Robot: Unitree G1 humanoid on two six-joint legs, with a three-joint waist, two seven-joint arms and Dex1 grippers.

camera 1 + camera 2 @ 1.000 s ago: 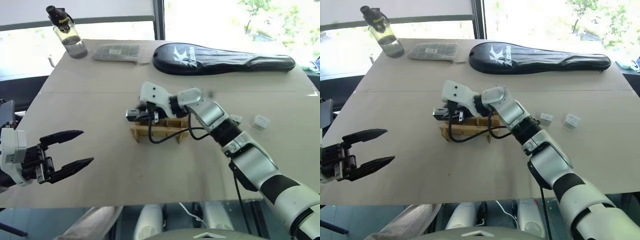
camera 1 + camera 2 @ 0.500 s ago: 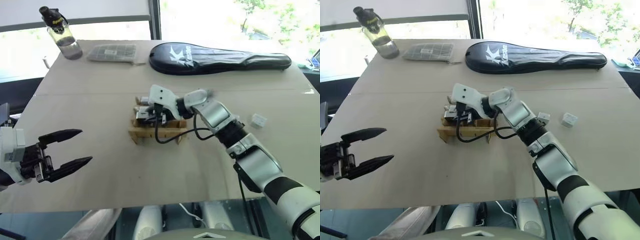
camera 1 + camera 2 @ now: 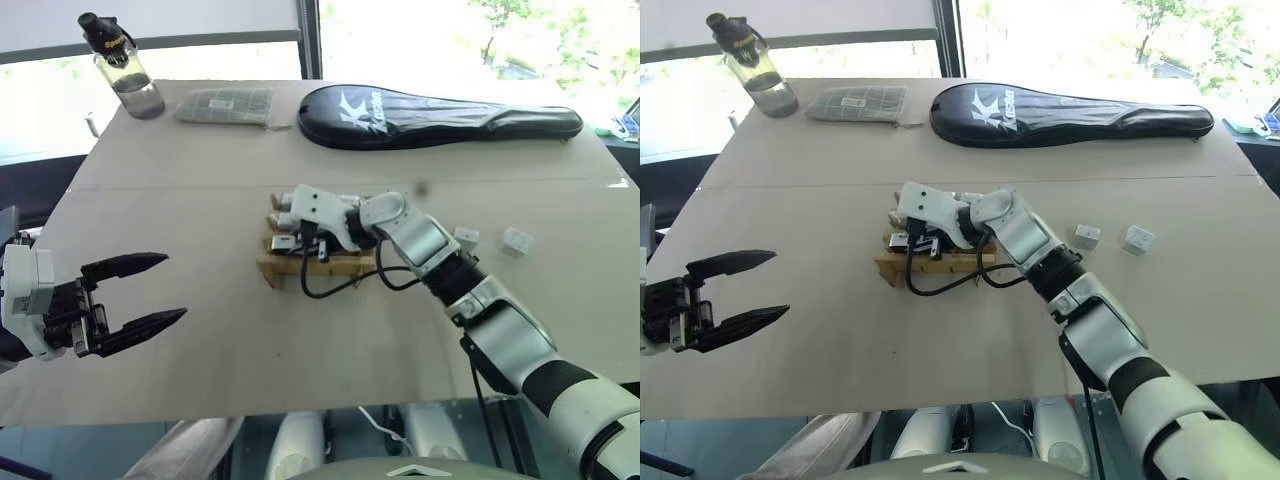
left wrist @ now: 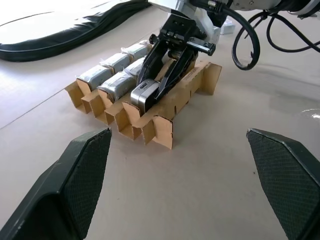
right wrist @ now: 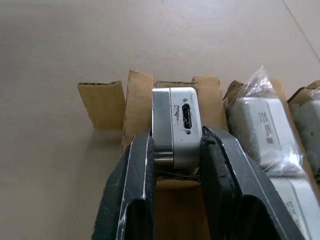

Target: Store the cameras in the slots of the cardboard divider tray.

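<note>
Left pincer [image 3: 150, 295] hovers with fingers spread wide and empty at the lower left, above the tan surface [image 3: 200, 380]. Mid-frame, the right pincer [image 4: 162, 75] is clamped on a silver camera [image 5: 176, 127], holding it in a front slot of the cardboard divider tray [image 3: 310, 262]; wrapped cameras [image 4: 107, 75] fill neighbouring slots. Right of centre, two loose cameras [image 3: 1110, 238] lie apart. Farther back sit a black racket case [image 3: 440, 112], a grid-patterned packet [image 3: 225, 104] and a bottle [image 3: 125, 70].

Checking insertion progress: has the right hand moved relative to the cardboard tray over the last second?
Yes. The right hand, shut on a camera, has come down from above the cardboard tray into a slot.
</note>
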